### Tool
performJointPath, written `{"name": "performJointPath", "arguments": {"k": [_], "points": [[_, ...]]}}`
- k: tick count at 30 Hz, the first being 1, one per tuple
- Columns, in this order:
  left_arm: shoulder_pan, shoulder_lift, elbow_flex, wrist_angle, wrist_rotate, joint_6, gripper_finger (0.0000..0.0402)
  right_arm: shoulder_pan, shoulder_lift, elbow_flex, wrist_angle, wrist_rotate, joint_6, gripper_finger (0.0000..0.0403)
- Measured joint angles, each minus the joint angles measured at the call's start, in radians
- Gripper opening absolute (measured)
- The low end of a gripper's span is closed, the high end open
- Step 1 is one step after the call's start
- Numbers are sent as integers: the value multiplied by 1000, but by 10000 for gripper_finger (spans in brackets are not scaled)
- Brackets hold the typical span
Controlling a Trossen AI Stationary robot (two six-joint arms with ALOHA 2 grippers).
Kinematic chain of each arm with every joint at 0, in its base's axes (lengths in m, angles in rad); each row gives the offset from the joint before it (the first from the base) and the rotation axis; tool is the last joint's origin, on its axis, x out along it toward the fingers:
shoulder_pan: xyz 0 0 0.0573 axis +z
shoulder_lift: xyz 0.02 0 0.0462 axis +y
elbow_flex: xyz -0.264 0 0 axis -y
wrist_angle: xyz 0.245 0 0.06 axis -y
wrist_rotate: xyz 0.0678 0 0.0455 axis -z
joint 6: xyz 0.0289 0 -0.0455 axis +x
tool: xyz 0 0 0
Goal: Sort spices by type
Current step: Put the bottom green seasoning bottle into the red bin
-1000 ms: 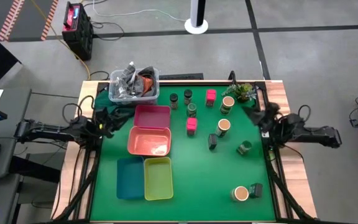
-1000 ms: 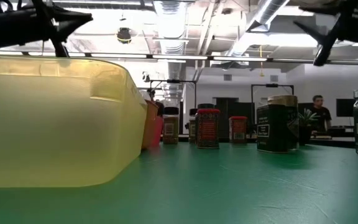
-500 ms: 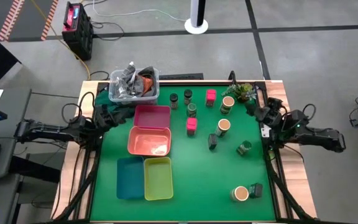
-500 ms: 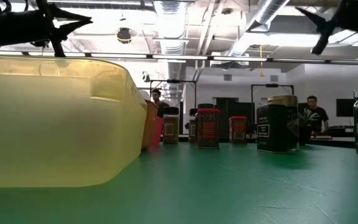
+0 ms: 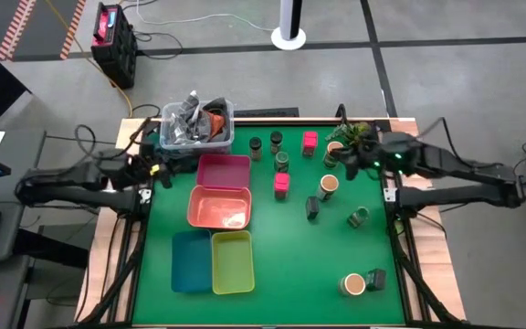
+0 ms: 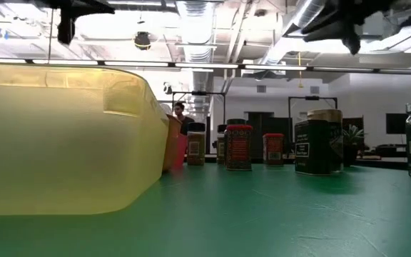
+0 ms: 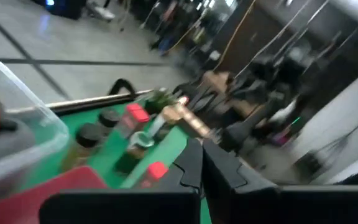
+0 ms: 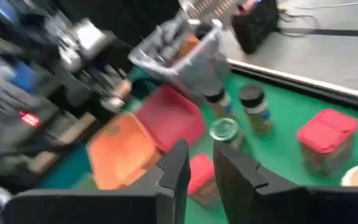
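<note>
The spices stand on the green mat. In the high view there are two dark jars (image 5: 256, 146) (image 5: 276, 140), a green-lidded jar (image 5: 282, 161), two magenta boxes (image 5: 310, 143) (image 5: 281, 185), tan-topped jars (image 5: 328, 186) (image 5: 353, 284) and small dark ones (image 5: 312, 208) (image 5: 359, 217) (image 5: 377, 279). My right gripper (image 5: 343, 157) (image 8: 202, 158) hovers above the far right group, its fingers a narrow gap apart, holding nothing. My left gripper (image 5: 161, 171) (image 7: 201, 160) is shut and empty, raised near the table's left edge beside the pink tray.
Four trays sit left of centre: pink (image 5: 224, 169), salmon (image 5: 218, 207), teal (image 5: 190, 260) and yellow-green (image 5: 232, 262). A clear bin of clutter (image 5: 196, 125) stands at the far left corner. A small plant (image 5: 354, 134) is at the far right, close to my right arm.
My right gripper has swung from the table's right edge toward the left and far side, and now hangs over the spices near the plant. My left arm has risen and shifted slightly toward the far edge. No spice has moved.
</note>
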Motion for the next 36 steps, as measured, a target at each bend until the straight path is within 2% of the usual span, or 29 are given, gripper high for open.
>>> {"name": "performJointPath", "arguments": {"k": [6,9,13,18,23,29,32,36], "points": [[1,176,233,-235,-7,59,35,-9,215,181,-168,-8,-189,130],[1,254,302,-283,-7,60,69,-9,307,253,-270,-11,-283,168],[1,343,362,-328,45,52,116,-27,410,334,-408,-15,-339,236],[1,411,407,-350,131,99,151,-92,526,427,-512,-160,-345,296],[1,423,409,-351,138,96,157,-100,656,493,-566,-215,-456,305],[1,397,409,-353,133,70,157,-59,710,596,-849,-216,-513,306],[7,391,409,-360,108,70,157,-10,696,618,-968,-218,-464,306],[28,392,409,-374,93,73,157,46,640,581,-1068,-255,-312,306]]}}
